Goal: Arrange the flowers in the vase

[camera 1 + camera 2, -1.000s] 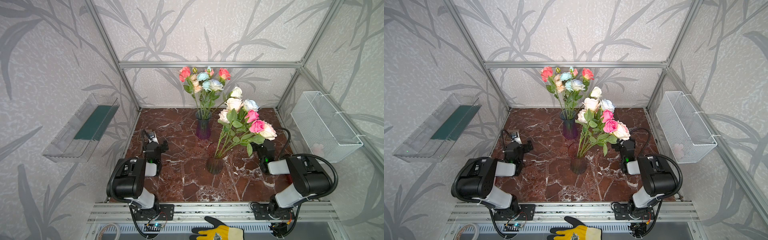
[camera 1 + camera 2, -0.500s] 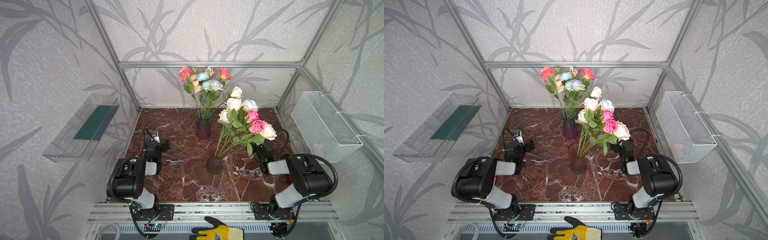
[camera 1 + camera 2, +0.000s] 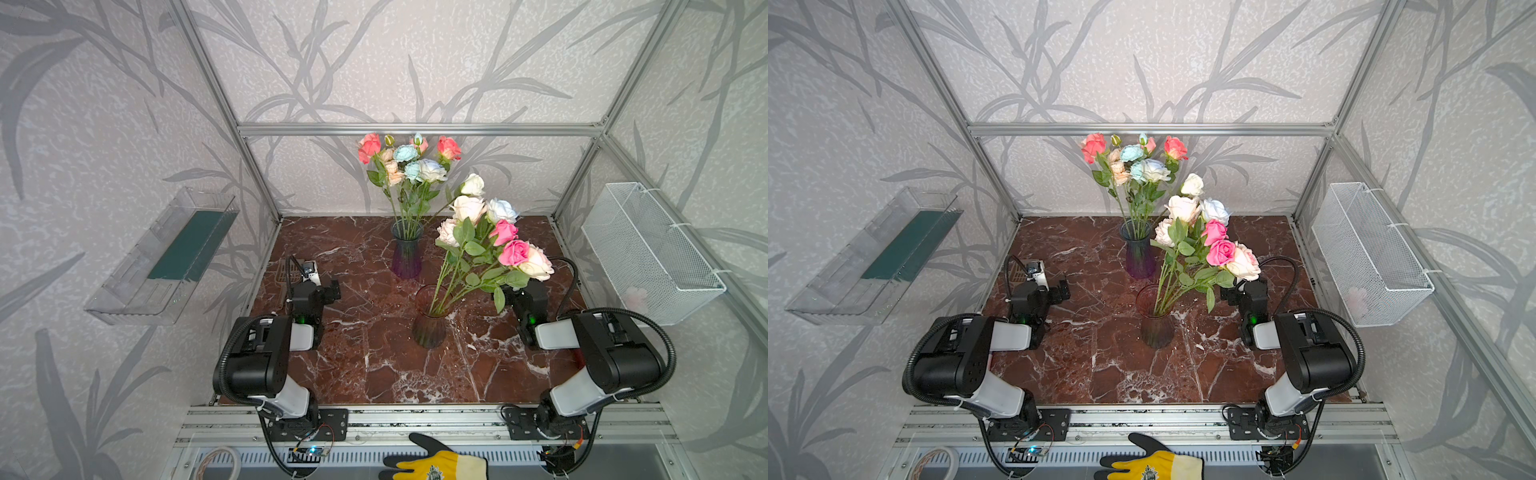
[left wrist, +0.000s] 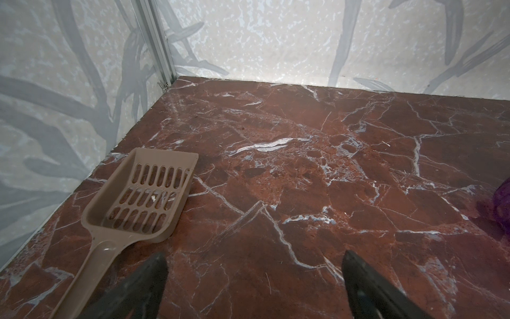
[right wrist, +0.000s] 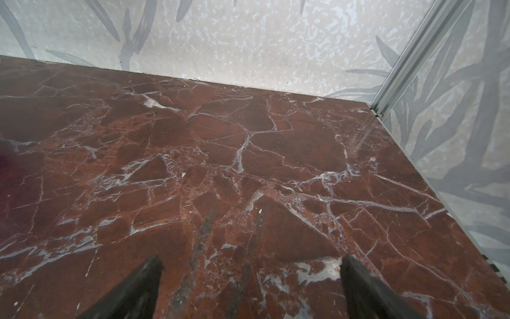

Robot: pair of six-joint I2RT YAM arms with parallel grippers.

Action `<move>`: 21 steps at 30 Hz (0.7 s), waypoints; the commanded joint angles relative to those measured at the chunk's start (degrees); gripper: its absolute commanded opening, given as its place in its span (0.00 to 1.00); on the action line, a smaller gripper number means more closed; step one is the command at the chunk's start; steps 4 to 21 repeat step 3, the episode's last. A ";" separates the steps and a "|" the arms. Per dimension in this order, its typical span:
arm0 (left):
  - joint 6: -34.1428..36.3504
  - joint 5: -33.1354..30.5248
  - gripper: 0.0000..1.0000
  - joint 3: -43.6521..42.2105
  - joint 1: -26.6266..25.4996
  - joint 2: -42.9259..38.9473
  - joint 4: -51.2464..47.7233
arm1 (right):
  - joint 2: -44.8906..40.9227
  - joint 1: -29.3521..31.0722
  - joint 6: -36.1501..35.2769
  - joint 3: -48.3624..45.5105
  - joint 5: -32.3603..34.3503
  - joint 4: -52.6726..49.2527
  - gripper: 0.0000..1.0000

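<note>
Red-brown, white-veined marble bench in a leaf-papered booth carries two vases in both top views: a purple glass vase at the back and a smoky brown glass vase nearer the middle. Each holds one bunch of long-stemmed artificial roses. The back bunch stands upright. The front bunch, seven heads as far as I can count, leans over the right arm.

Left wrist view: the left hand has its jaws spread wide and holds nothing, with one tan slotted plastic scoop lying beside it.

Right wrist view: the right hand gapes equally wide, empty, above the marble.
</note>
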 commanded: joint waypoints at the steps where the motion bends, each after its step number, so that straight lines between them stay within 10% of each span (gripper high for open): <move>1: 1.03 0.39 0.99 1.08 0.31 0.29 -0.19 | -0.69 0.16 0.49 0.12 -0.12 0.23 0.99; 21: 1.14 0.21 0.99 0.92 0.16 0.26 0.12 | -0.71 0.16 0.49 0.12 -0.10 0.23 0.99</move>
